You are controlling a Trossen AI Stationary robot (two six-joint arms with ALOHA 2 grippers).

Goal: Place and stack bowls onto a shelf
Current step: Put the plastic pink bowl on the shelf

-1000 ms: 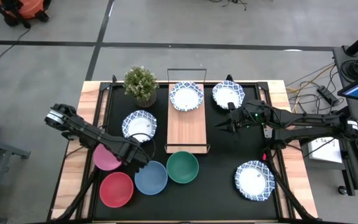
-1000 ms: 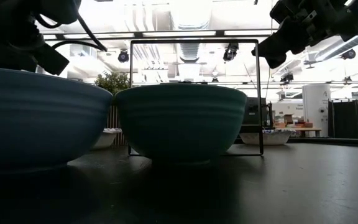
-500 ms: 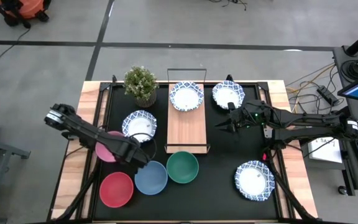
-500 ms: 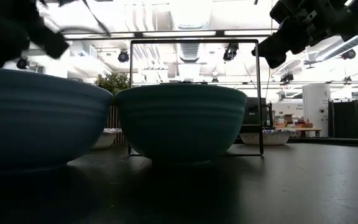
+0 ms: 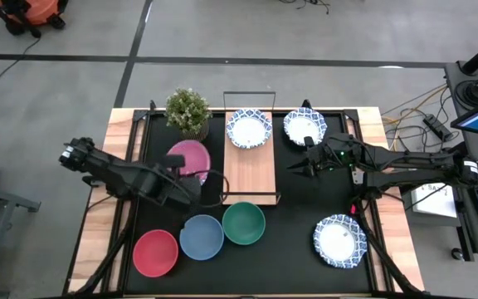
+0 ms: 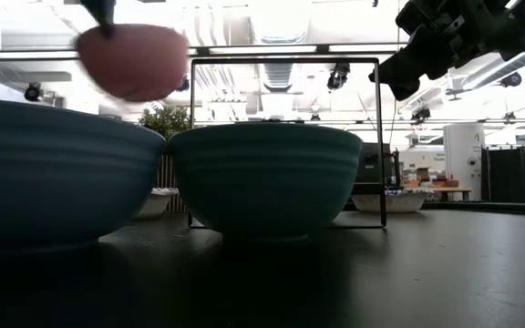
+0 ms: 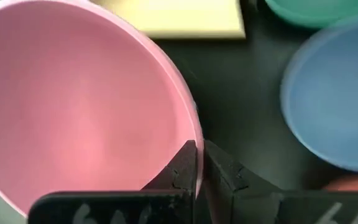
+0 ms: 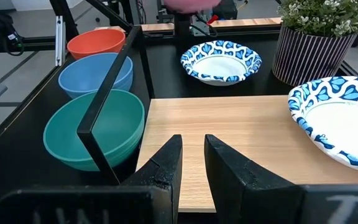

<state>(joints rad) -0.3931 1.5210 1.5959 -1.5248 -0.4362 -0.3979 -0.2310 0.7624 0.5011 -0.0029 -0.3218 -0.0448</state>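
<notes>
Progress so far: only one patterned bowl (image 5: 248, 129) on shelf (image 5: 248, 173), upper centre of high view. Left end effector (image 7: 196, 163) clamped on pink bowl (image 5: 188, 158) rim, bowl lifted, left of shelf, hiding most of patterned bowl underneath. Right end effector (image 5: 291, 169) hovers right of shelf, fingers nearly closed, gripping nothing. Red (image 5: 155, 252), blue (image 5: 202, 237), green (image 5: 244, 223) plus three patterned (image 5: 304, 126) (image 5: 339, 240) sit on bench. Mostly undone imo.
</notes>
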